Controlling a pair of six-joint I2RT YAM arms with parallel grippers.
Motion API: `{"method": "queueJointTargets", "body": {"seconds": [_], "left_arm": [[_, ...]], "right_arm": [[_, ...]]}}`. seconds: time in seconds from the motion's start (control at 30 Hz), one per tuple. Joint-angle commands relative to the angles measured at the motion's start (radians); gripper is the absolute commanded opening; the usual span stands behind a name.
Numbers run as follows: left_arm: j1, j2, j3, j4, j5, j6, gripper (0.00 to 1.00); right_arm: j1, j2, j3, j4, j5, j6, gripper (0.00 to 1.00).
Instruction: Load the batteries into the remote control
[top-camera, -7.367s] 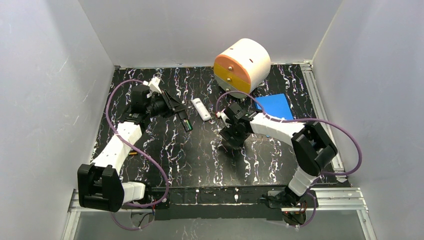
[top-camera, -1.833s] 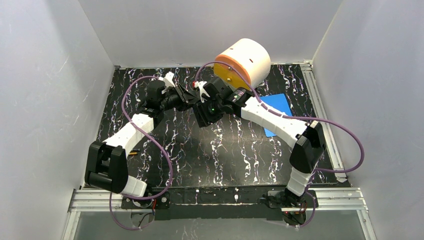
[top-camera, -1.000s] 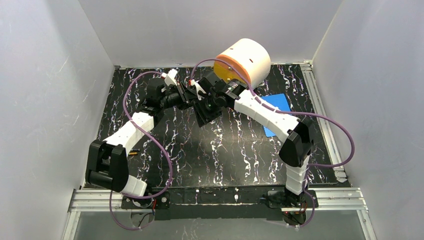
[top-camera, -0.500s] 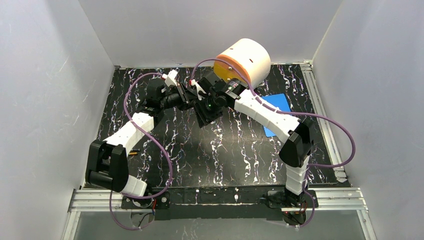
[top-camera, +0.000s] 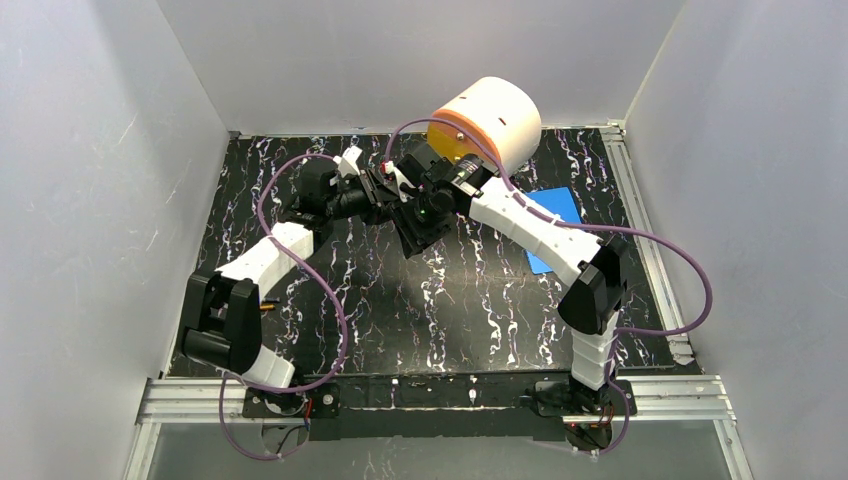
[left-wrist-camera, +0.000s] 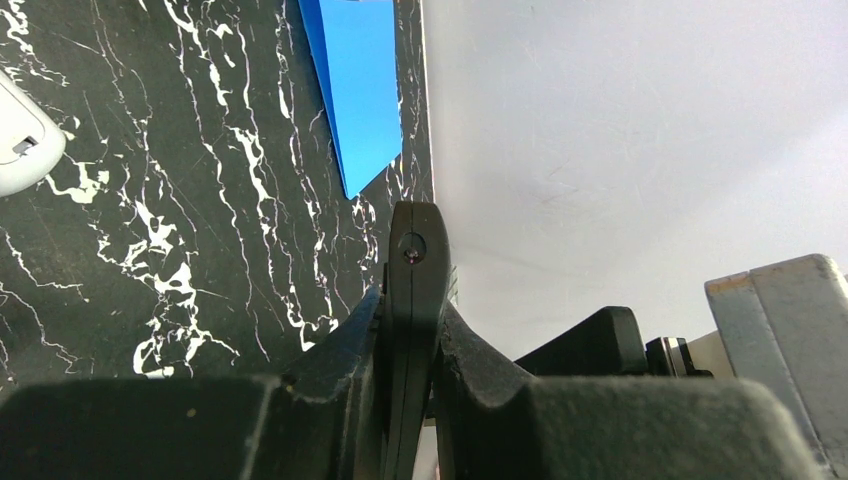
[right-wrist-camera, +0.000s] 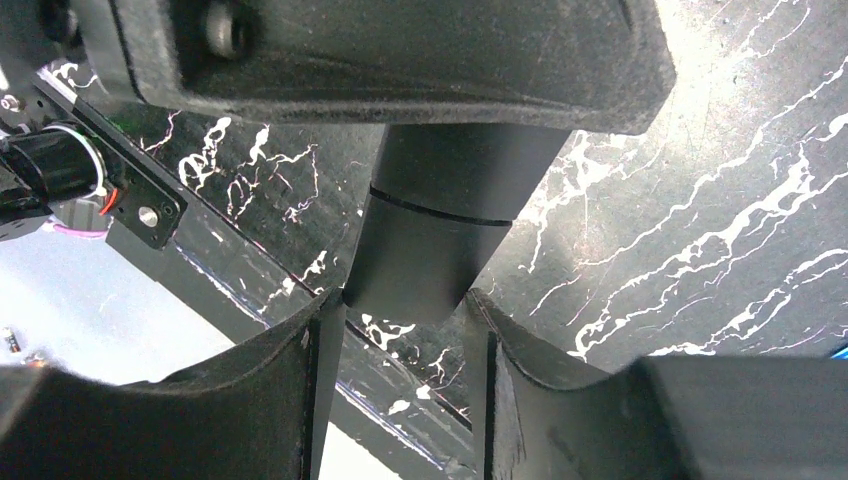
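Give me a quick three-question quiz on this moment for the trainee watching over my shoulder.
1. True or false: the left gripper is shut on the black remote, held edge-on.
2. What lies flat on the table, partly under the right arm? A. blue sheet; B. red cloth; C. green tray.
3. Fill in: the white drum with the orange front stands at the table's ___ edge, seen from the arm bases.

Key: 1 true; 2 A; 3 far.
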Motion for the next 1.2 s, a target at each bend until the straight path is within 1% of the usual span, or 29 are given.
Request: {"method": "queueJointTargets", "body": {"seconds": [0.0, 0.2, 0.67, 0.8, 0.93, 1.07, 1.17], "left_arm": [[-0.035, -0.018, 0.058, 0.030, 0.153, -0.092, 0.00], [-0.026, 0.009, 0.058, 0.030, 0.140, -0.079, 0.00], [0.005, 0.052, 0.073, 0.030, 0.139, -0.062, 0.00], [0.008, 0.059, 0.074, 0.030, 0.138, -0.059, 0.00], [0.010, 0.061, 0.080, 0.030, 0.135, -0.060, 0.00], [0.013, 0.059, 0.091, 0.030, 0.133, -0.065, 0.00], [0.014, 0.056, 0.107, 0.030, 0.133, -0.075, 0.00]], "right_arm": [[-0.005, 0.007, 0.043, 0.049, 0.054, -0.025, 0.54], [-0.005, 0.000, 0.055, 0.018, 0.051, -0.031, 0.54], [-0.005, -0.032, 0.053, -0.010, 0.068, -0.040, 0.59], [-0.006, -0.057, 0.036, 0.021, 0.078, -0.035, 0.70], [-0.008, -0.095, -0.006, 0.086, 0.058, -0.017, 0.78], [-0.017, -0.185, -0.094, 0.222, -0.002, 0.018, 0.84], [-0.035, -0.279, -0.196, 0.361, -0.002, 0.070, 0.91]]}}
